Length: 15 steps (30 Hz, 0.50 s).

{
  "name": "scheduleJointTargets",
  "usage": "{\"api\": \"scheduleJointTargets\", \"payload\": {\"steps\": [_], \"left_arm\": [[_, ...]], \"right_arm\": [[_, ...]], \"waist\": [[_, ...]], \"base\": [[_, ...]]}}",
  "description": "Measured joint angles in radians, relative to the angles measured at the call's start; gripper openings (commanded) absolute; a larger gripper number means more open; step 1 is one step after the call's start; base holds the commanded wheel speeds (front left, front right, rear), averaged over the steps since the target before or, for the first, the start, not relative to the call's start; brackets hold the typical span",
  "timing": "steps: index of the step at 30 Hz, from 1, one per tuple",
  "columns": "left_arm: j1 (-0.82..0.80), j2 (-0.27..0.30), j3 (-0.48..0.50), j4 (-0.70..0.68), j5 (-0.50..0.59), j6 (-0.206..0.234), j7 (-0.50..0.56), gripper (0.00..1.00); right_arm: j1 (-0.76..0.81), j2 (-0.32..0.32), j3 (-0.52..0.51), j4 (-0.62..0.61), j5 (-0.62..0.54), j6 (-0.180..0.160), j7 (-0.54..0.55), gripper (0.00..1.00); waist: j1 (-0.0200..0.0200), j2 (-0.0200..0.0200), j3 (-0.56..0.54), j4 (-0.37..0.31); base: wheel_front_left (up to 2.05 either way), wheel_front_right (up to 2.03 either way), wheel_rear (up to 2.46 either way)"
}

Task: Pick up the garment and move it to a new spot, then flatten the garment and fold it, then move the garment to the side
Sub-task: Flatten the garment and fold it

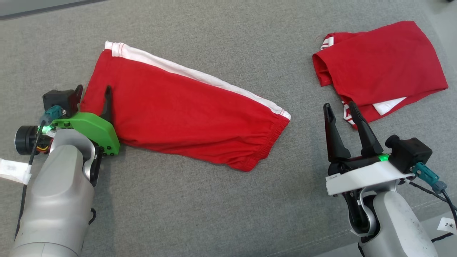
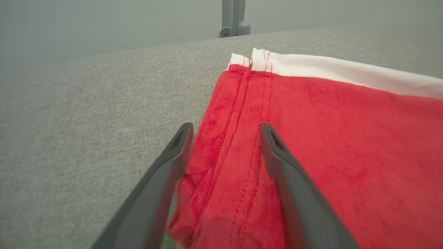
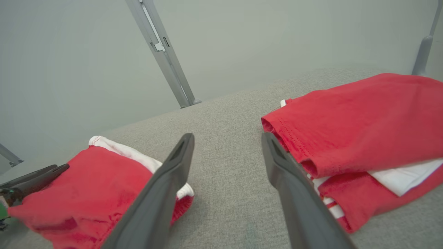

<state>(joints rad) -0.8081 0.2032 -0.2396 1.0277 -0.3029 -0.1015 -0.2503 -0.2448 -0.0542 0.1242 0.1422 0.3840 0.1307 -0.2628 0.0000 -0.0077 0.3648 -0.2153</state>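
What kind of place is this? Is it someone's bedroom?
Probably a robot practice lab, not a bedroom: a grey fabric-covered surface, bare metal frame posts, and red shorts laid out for folding.

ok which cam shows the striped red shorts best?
Head view: the whole striped red shorts lie flat on the grey cushion, hem to waistband. Left wrist view gives the hem end close up, between the open left gripper fingers. Right wrist view shows them foreshortened, partly behind the right gripper.
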Motion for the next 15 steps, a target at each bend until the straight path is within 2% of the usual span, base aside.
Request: {"api": "scheduleJointTargets", "payload": {"steps": [6, 7, 8, 12, 15], "left_arm": [[0.025, -0.006, 0.004, 0.059, -0.016, 0.006, -0.006, 1.00], [0.025, -0.009, 0.004, 0.068, -0.022, 0.003, -0.007, 0.88], [0.025, -0.012, 0.003, 0.075, -0.024, -0.001, -0.007, 0.00], [0.040, -0.025, 0.009, 0.082, -0.043, -0.005, -0.010, 0.00], [0.072, -0.029, 0.026, 0.055, -0.058, 0.007, -0.011, 0.00]], "right_arm": [[0.015, 0.003, -0.005, -0.003, -0.004, 0.000, 0.000, 1.00], [0.015, 0.003, -0.004, -0.003, 0.003, 0.000, 0.000, 1.00], [0.016, 0.003, -0.002, -0.003, 0.007, 0.000, 0.000, 1.00], [0.021, 0.004, -0.003, -0.001, 0.021, 0.000, 0.000, 1.00], [0.038, 0.004, -0.011, 0.002, 0.025, 0.000, 0.000, 1.00]], "waist": [[0.0000, 0.0000, -0.023, 0.001], [0.0000, 0.0000, -0.025, 0.000], [0.0000, 0.0000, -0.027, -0.002], [0.0000, 0.0000, -0.044, -0.004], [0.0000, 0.0000, -0.065, 0.001]], "base": [[0.00, 0.00, 0.00], [0.00, 0.00, 0.00], [0.00, 0.00, 0.00], [0.00, 0.00, 0.00], [0.00, 0.00, 0.00]]}}
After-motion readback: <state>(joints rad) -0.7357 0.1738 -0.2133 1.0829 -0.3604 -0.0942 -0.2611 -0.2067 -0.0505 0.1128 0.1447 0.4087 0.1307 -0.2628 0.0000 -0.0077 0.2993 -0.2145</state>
